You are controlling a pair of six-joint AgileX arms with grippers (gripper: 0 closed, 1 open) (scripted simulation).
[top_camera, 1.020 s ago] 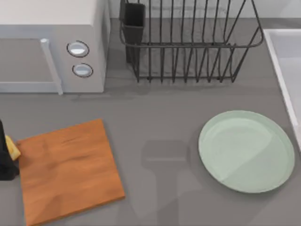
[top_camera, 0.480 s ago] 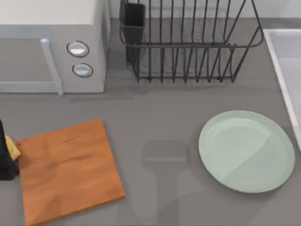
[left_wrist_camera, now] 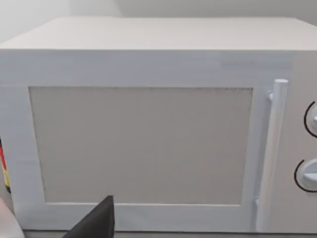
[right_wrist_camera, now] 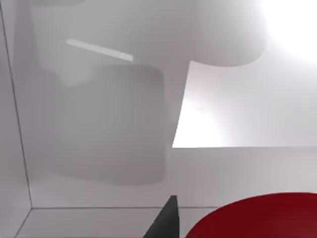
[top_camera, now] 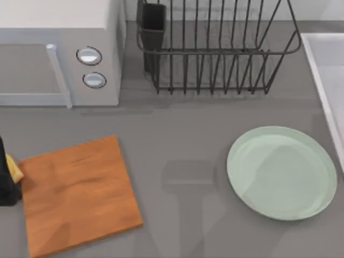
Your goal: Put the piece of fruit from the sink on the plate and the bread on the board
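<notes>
Orange-brown board [top_camera: 78, 196], top view: bare, lying on the grey bench [top_camera: 183, 177]; bread [top_camera: 14, 171] touching its left edge, beside the dark left end effector [top_camera: 5, 183], grip state cannot be told. Mint-green plate [top_camera: 281, 172]: empty, near the sink [top_camera: 325, 70] at the right. Neither placement is done.

Left wrist view: white microwave [left_wrist_camera: 148, 124] ahead; one dark fingertip [left_wrist_camera: 96, 223].

Right wrist view: red piece of fruit [right_wrist_camera: 257, 218] inside the sink, close under the right end effector; whether it is gripped cannot be told.
</notes>
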